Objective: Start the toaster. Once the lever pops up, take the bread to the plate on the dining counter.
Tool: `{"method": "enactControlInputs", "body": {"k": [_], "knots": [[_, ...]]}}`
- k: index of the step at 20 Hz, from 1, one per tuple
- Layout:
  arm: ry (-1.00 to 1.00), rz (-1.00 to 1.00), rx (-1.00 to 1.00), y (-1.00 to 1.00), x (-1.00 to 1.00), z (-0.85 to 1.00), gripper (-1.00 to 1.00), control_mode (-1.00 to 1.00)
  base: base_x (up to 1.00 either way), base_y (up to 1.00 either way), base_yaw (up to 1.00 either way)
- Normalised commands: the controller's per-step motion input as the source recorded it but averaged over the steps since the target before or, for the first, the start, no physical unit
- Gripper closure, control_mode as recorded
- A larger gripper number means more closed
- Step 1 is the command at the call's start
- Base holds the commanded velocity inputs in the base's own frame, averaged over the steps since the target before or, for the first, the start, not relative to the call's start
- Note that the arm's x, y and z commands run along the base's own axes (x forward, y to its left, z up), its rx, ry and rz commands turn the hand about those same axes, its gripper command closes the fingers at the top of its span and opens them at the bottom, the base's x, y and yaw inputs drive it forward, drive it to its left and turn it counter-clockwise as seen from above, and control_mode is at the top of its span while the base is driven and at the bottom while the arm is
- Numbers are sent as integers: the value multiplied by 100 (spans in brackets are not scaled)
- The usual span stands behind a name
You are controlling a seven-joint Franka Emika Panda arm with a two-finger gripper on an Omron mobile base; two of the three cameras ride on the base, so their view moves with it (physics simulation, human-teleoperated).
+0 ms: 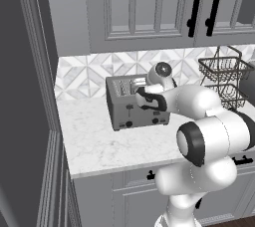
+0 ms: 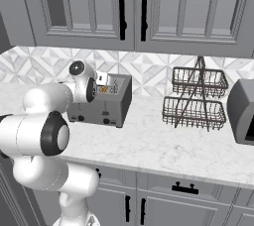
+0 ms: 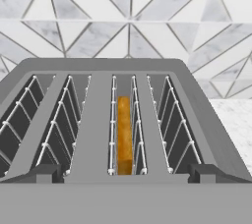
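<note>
Hand view showed my gripper [image 3: 126, 173] spread wide and empty over the toaster [image 3: 98, 120], the bread [image 3: 124, 134] directly below in its third slot. I judged the toaster was still running; next, hold still until the lever pops up, then take the bread.

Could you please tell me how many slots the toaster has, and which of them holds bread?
4, side by side across the top of the toaster. In the hand view, the third slot from the left holds the bread; the other three look empty, though their depths are partly hidden.
</note>
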Motion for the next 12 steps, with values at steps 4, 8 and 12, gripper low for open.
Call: {"method": "enactControlInputs", "body": {"k": [4, 8, 12], "knots": [[0, 0, 0, 0, 0, 0, -100, -100, 0, 0, 0], [0, 0, 0, 0, 0, 0, -100, -100, 0, 0, 0], [0, 0, 0, 0, 0, 0, -100, -100, 0, 0, 0]]}}
